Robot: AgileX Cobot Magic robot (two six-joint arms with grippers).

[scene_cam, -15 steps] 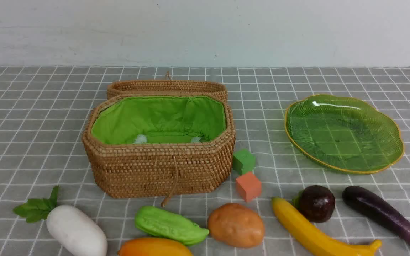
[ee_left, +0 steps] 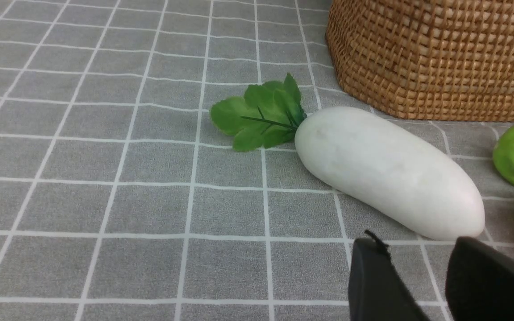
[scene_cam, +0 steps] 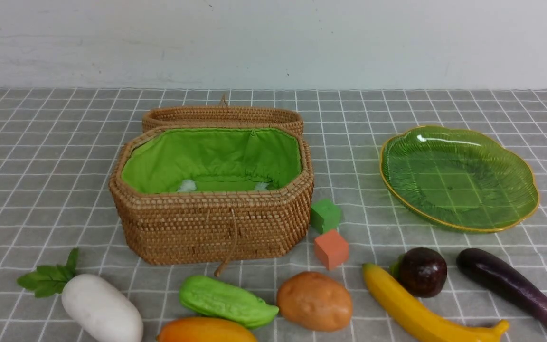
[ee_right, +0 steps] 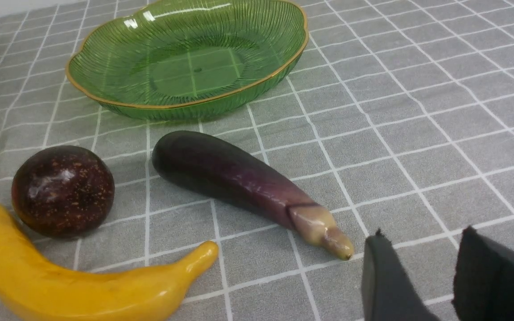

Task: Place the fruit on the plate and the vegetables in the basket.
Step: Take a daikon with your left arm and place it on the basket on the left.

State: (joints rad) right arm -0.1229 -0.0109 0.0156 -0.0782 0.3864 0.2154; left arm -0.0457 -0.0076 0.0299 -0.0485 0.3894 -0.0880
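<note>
The wicker basket (scene_cam: 212, 223) with green lining stands open at centre; the green glass plate (scene_cam: 515, 223) lies to its right with nothing on it. Along the front lie the white radish (scene_cam: 101, 308), green gourd (scene_cam: 226, 300), mango (scene_cam: 205, 331), potato (scene_cam: 315, 300), banana (scene_cam: 420, 313), maroon fruit (scene_cam: 423, 271) and eggplant (scene_cam: 511, 285). My left gripper (ee_left: 417, 243) is open with nothing between its fingers, just short of the radish (ee_left: 386, 171). My right gripper (ee_right: 422, 236) is open and holds nothing, beside the stem tip of the eggplant (ee_right: 234, 178). Neither gripper shows in the front view.
A green cube (scene_cam: 325, 215) and an orange cube (scene_cam: 331, 248) sit between the basket's right end and the potato. The basket's lid (scene_cam: 221, 115) lies open behind it. A grey checked cloth (scene_cam: 41, 156) covers the table up to the white wall.
</note>
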